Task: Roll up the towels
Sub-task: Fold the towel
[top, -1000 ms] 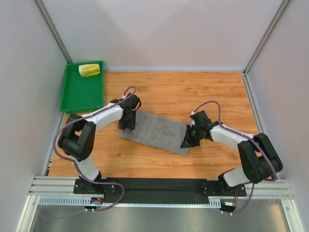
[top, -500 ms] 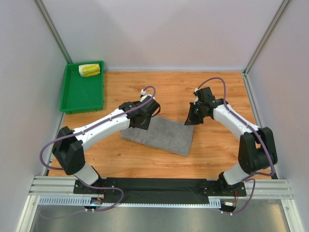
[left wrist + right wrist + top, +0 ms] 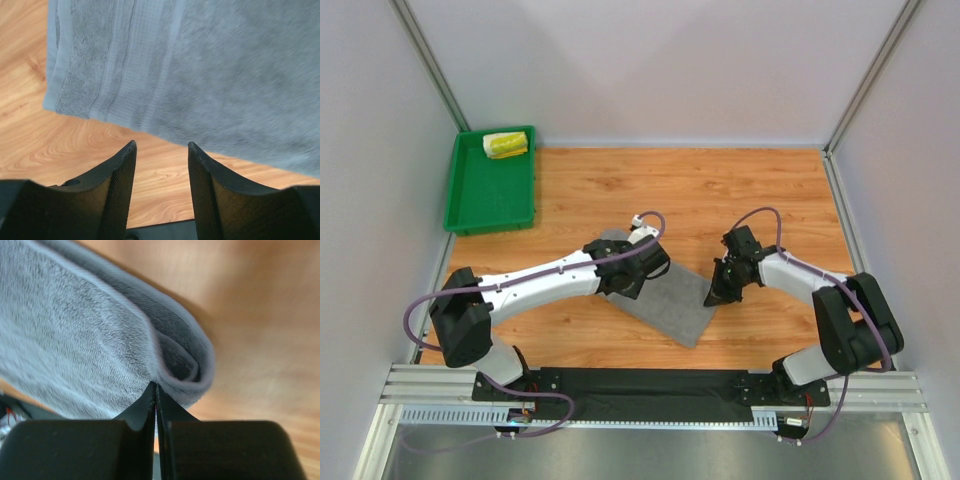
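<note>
The grey towel (image 3: 668, 302) lies folded and slanted on the wooden table; it also shows in the left wrist view (image 3: 225, 75) and the right wrist view (image 3: 75, 340). My left gripper (image 3: 630, 280) (image 3: 161, 146) hovers over its left part, open, with only bare wood between the fingers. At the towel's right corner my right gripper (image 3: 716, 297) (image 3: 155, 385) is shut, its tips pinching the folded edge, which curls up off the table. The small white-yellow towel (image 3: 505, 145) lies rolled at the back of the green tray (image 3: 485, 205).
The green tray sits at the table's back left corner. Grey walls with metal posts (image 3: 430, 70) close in the table on three sides. A black strip (image 3: 650, 382) and a metal rail run along the near edge between the arm bases.
The grey towel has swung clockwise and now lies steeper. My left gripper moved right and nearer over it. My right gripper went to the back, then came back down to the towel's right corner.
</note>
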Robot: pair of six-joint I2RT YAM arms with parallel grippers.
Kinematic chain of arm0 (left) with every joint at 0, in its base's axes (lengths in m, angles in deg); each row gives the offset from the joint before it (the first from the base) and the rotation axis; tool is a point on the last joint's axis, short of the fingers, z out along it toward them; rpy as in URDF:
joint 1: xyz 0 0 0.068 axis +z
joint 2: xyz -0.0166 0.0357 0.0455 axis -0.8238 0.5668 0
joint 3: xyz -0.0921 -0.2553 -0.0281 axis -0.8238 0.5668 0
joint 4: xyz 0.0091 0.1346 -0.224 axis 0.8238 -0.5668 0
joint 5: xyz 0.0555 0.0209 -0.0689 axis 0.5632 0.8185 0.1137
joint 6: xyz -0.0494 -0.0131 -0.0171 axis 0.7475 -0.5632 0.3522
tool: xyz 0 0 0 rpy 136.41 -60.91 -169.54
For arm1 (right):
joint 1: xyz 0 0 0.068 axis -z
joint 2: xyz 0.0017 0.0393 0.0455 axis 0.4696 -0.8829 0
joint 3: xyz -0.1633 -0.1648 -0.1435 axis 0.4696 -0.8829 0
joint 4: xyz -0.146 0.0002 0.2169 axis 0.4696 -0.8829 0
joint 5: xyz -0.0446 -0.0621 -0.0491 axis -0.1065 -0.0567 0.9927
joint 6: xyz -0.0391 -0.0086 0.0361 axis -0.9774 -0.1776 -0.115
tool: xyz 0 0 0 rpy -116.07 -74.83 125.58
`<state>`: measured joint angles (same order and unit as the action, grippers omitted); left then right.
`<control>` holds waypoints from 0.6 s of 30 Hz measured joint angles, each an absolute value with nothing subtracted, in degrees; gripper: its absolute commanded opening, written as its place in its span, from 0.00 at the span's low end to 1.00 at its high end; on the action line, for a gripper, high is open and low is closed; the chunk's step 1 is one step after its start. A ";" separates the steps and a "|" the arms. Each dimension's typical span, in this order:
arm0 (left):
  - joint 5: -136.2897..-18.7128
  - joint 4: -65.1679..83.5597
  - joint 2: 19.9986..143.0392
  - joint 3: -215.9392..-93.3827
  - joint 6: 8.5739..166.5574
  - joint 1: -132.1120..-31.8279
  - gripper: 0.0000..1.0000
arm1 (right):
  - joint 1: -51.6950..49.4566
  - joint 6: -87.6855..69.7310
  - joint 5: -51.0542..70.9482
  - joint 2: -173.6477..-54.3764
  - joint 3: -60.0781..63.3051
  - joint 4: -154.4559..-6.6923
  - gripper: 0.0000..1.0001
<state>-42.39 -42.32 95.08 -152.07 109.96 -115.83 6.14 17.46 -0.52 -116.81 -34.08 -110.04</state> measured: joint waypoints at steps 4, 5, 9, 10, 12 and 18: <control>-37.34 -41.48 96.35 -154.41 107.10 -123.33 0.56 | 4.46 17.94 -1.35 -110.21 -36.48 -114.70 0.15; -36.77 -41.03 96.72 -155.02 106.60 -124.64 0.57 | 4.46 17.79 0.16 -107.98 -35.54 -117.26 0.28; -34.65 -38.71 97.33 -156.88 105.72 -128.09 0.59 | 4.63 17.14 8.40 -100.11 -26.91 -123.81 0.40; -34.30 -38.29 97.20 -157.30 105.81 -128.29 0.60 | 4.81 17.00 9.88 -98.99 -25.09 -124.18 0.43; -33.89 -37.51 96.37 -157.28 105.90 -128.42 0.81 | 4.85 16.85 14.06 -96.44 -21.62 -125.12 0.57; -35.24 -26.58 84.39 -145.06 106.25 -128.11 0.97 | 5.09 17.00 21.16 -86.27 -23.45 -125.50 1.00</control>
